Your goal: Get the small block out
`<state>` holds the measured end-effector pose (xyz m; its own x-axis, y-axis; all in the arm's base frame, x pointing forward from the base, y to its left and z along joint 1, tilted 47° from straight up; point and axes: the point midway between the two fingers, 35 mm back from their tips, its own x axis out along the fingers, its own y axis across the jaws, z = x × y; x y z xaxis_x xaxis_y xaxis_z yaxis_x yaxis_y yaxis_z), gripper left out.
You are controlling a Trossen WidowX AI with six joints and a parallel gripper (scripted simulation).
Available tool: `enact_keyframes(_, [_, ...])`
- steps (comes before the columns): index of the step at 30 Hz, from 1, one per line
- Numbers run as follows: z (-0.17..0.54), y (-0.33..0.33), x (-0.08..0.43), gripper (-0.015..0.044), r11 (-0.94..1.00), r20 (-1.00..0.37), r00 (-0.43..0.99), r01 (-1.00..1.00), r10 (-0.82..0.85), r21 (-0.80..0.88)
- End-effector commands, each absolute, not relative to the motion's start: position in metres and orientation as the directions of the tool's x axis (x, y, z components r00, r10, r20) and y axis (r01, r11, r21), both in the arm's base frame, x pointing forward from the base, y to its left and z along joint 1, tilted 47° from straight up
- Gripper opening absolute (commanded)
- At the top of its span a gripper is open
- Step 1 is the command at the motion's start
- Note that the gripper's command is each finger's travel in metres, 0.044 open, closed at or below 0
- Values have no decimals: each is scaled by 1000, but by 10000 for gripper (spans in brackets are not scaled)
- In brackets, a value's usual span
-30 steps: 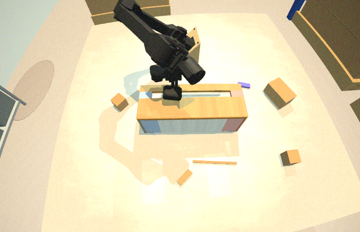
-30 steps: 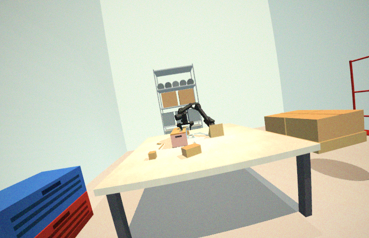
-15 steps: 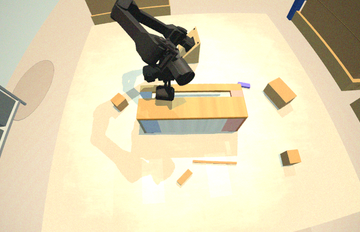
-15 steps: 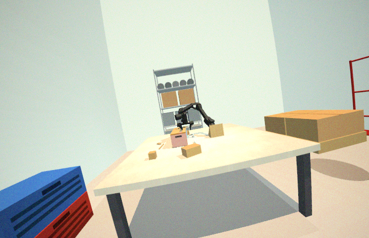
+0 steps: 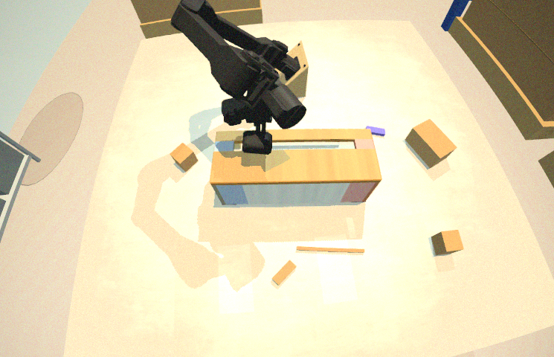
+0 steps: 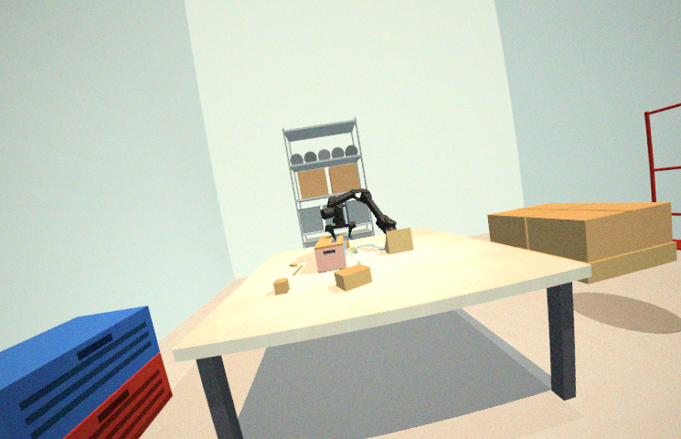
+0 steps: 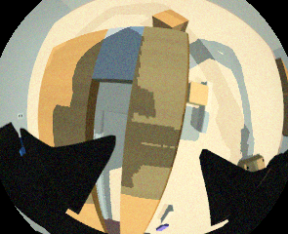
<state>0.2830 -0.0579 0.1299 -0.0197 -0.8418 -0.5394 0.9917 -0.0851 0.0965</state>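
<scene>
One box (image 5: 294, 166), one purple block (image 5: 375, 131) on table beside it, five loose wooden blocks; gripper (image 5: 256, 143) wide, empty

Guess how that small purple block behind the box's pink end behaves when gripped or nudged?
The purple block lies flat and low on the table, so it will likely slide, not roll or tip. It looks rigid and light. Being thin, it may give the open fingers little to catch.

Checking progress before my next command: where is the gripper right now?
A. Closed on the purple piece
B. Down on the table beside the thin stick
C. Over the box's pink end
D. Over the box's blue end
D: in the top view the open, empty gripper hangs above the slot in the box near its blue end.
</scene>
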Motion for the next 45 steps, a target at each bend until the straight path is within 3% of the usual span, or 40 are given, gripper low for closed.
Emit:
enact_keyframes(1, [107,-7,294,400,-59,-551,-4,995,-834,82])
enact_keyframes(6, [76,65,290,400,-40,-534,9,996,-845,79])
enact_keyframes(9, [80,54,293,400,-24,-542,21,997,-840,74])
enact_keyframes(10, [82,53,293,374,-28,-545,22,996,-838,85])
enact_keyframes(14, [109,38,289,285,-131,-596,67,950,-800,283])
enact_keyframes(20, [154,6,274,285,-342,-651,167,740,-741,579])
enact_keyframes(26, [194,-29,251,285,-538,-645,274,376,-713,754])
enact_keyframes(32, [221,-59,223,285,-649,-603,361,-6,-711,761])
enact_keyframes(39, [216,-64,223,285,-658,-607,362,-25,-708,753])
enact_keyframes(45, [173,-109,227,285,-684,-611,375,-92,-697,724])
